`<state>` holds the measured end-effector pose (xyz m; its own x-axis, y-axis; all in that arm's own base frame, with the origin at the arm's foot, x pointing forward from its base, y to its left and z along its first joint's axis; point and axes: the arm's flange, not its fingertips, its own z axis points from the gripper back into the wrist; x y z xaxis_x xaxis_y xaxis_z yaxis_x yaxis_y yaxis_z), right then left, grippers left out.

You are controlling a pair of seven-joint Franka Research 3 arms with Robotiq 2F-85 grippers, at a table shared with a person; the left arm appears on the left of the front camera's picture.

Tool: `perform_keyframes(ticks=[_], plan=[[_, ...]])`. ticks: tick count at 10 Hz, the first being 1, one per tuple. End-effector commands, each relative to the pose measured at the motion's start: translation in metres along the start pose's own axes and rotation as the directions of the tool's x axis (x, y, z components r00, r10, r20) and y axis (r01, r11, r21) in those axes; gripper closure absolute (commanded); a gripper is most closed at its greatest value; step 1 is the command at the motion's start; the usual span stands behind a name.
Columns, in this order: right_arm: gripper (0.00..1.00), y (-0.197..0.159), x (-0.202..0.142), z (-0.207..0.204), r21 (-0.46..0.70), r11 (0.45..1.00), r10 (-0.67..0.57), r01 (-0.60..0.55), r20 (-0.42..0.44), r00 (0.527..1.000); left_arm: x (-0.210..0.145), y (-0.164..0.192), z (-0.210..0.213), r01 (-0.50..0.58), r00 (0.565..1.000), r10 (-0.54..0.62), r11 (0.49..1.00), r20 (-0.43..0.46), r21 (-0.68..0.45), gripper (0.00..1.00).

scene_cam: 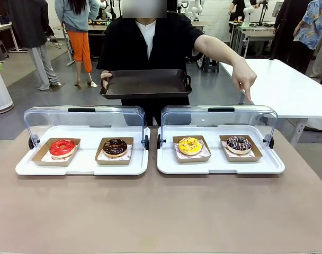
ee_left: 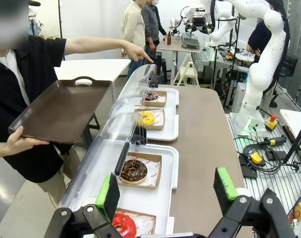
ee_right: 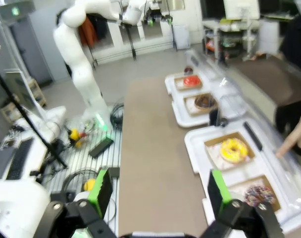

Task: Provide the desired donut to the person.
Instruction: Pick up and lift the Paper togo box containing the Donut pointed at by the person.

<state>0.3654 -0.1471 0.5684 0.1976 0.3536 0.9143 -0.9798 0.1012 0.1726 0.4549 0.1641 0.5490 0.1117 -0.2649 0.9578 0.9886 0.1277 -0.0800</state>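
Both claws are hanging wide open with nothing in them: the left claw [ee_left: 166,188] high off the left end of the table, the right claw [ee_right: 159,192] high off the right end. The person [scene_cam: 150,42] on the far side holds a dark serving tray [scene_cam: 145,83] in one hand. The other hand [scene_cam: 246,80] points down at the sprinkled chocolate donut [scene_cam: 239,143], which sits boxed at the right end of the right white tray [scene_cam: 219,168], beside the yellow donut [scene_cam: 190,145].
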Motion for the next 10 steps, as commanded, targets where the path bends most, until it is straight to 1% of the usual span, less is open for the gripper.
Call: perform_keyframes(ticks=[1, 2, 3, 4, 6, 7, 8, 9, 10], plan=[[0.0, -0.006, 0.019, -0.017, -0.029, 0.999, 0.026, -0.034, -0.24, 0.97, 0.0, -0.001, 0.002, 0.002, 1.0, -0.002, 1.0, 0.012, -0.005, 0.0], [0.0, -0.014, 0.025, -0.03, -0.06, 0.997, 0.021, -0.045, -0.349, 0.937, 0.0, -0.001, 0.002, 0.002, 1.0, -0.002, 1.0, 0.012, -0.005, 0.0], [0.0, -0.018, 0.026, -0.045, -0.08, 0.993, 0.046, -0.089, -0.434, 0.9, 0.0, -0.001, 0.002, 0.002, 1.0, -0.002, 1.0, 0.012, -0.005, 0.0], [0.0, -0.016, 0.024, -0.064, -0.045, 0.987, 0.111, -0.156, -0.516, 0.849, 0.0, -0.001, 0.002, 0.002, 1.0, -0.002, 1.0, 0.012, -0.005, 0.0], [0.0, -0.014, 0.011, -0.102, 0.036, 0.957, 0.242, -0.287, -0.641, 0.728, 0.0, -0.001, 0.002, 0.002, 1.0, -0.002, 1.0, 0.012, -0.005, 0.0], [0.0, -0.016, -0.001, -0.118, 0.068, 0.95, 0.269, -0.306, -0.678, 0.685, 0.0, -0.001, 0.002, 0.002, 1.0, -0.002, 1.0, 0.012, -0.005, 0.0], [0.0, -0.022, -0.012, -0.129, 0.076, 0.948, 0.268, -0.308, -0.712, 0.649, 0.0, -0.001, 0.002, 0.002, 1.0, -0.002, 1.0, 0.012, -0.005, 0.0], [0.0, -0.029, -0.023, -0.138, 0.068, 0.957, 0.241, -0.283, -0.73, 0.64, 0.0, -0.001, 0.002, 0.002, 1.0, -0.002, 1.0, 0.012, -0.005, 0.0], [0.0, -0.035, -0.035, -0.145, 0.064, 0.969, 0.21, -0.24, -0.725, 0.656, 0.0, -0.001, 0.002, 0.002, 1.0, -0.002, 1.0, 0.012, -0.005, 0.0]])
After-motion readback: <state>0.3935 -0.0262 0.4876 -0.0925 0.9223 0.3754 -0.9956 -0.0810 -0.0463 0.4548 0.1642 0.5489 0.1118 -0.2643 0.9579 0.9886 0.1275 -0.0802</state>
